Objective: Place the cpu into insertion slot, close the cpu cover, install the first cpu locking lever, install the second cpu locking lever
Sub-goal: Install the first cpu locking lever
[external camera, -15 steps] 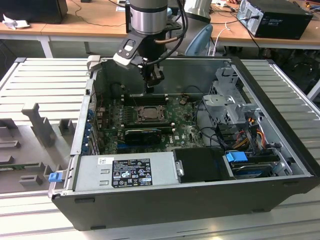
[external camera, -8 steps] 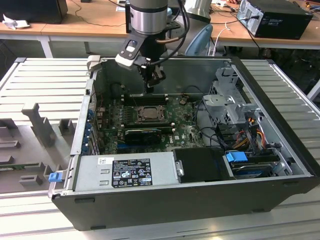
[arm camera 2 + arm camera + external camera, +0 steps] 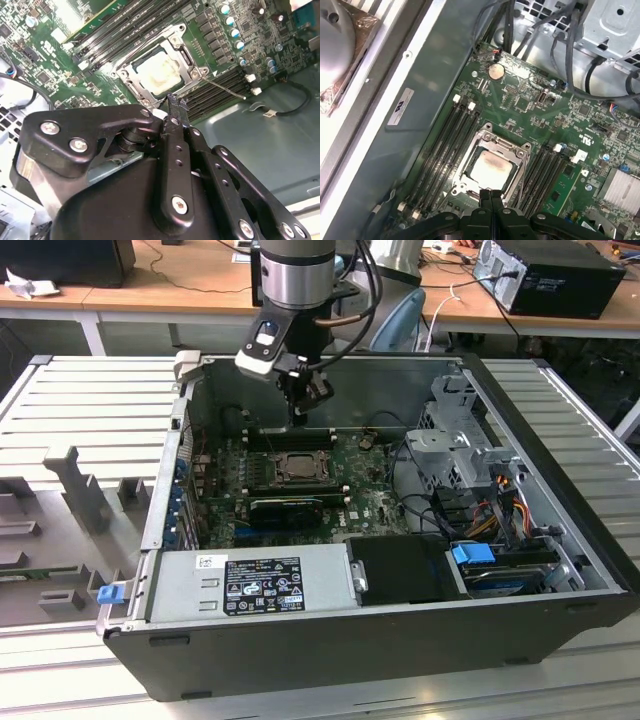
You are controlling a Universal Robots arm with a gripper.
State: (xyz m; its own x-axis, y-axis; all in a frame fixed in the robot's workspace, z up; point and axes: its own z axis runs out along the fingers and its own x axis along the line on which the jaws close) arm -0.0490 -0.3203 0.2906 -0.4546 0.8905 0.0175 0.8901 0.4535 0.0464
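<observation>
Ribbed metal table (image 3: 90, 390), with a grey moulded tray (image 3: 80, 495) lying at the exterior view's left.

Open computer case (image 3: 330, 640) on the table, side panel off. Power supply (image 3: 250, 580) sits in the near corner toward the exterior view's left.

Green board (image 3: 375, 500) on the case floor. Socket (image 3: 262, 468) lies toward the exterior view's left of the board's middle, with long black memory slots (image 3: 452, 145) on both sides of it.

Chip (image 3: 490, 169) is seated in the socket, pale face up and showing a brownish smudge. It also appears in the second wrist view (image 3: 159, 75).

Cover plate (image 3: 502, 142) lies flat over the socket, and its window frames the chip.

A thin metal lever (image 3: 227, 89) angles away from one socket corner, out across the memory slots. Cannot tell whether it is latched.

Claw (image 3: 298, 418) hangs from the arm over the rear of the board, just behind the socket. In both wrist views (image 3: 490, 194) (image 3: 175, 102) its fingers are pressed together with nothing between them. The tips are in the air, clearly higher than the socket; they do not touch it.

Metal drive cage (image 3: 455, 445) is at the exterior view's right, with a blue clip (image 3: 474, 554) nearer the front.
</observation>
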